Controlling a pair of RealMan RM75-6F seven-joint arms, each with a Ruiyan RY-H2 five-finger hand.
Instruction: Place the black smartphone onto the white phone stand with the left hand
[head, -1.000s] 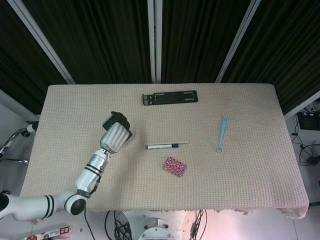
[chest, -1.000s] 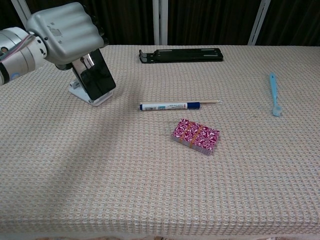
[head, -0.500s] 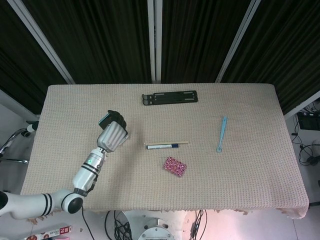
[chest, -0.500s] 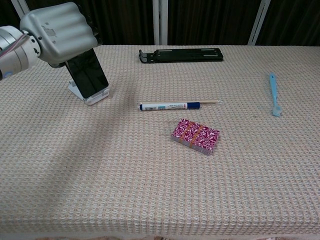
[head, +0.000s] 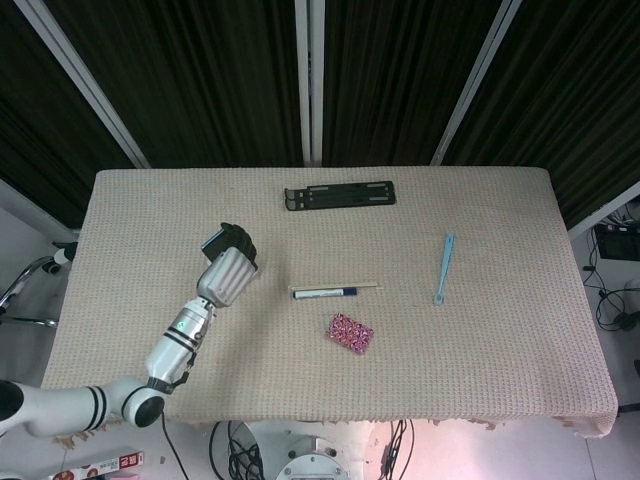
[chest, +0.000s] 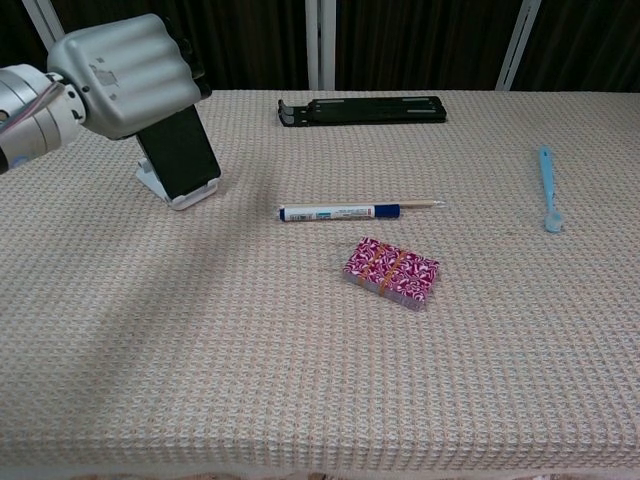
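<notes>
Left of the pen (chest: 339, 212), the left hand (chest: 128, 75) grips the top of the black smartphone (chest: 180, 150), which now leans upright with its lower edge in the white phone stand (chest: 177, 190), less tilted than a second ago. Smartphone: flat, glossy rectangle; stand: smooth white wedge; the table (chest: 300, 350) carries a coarse woven beige cloth. Pen label text is too small to read, and the right hand is out of both views.

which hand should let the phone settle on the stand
Left: the left hand already grips the phone, whose lower edge sits in the stand. The right hand is not in view.
</notes>
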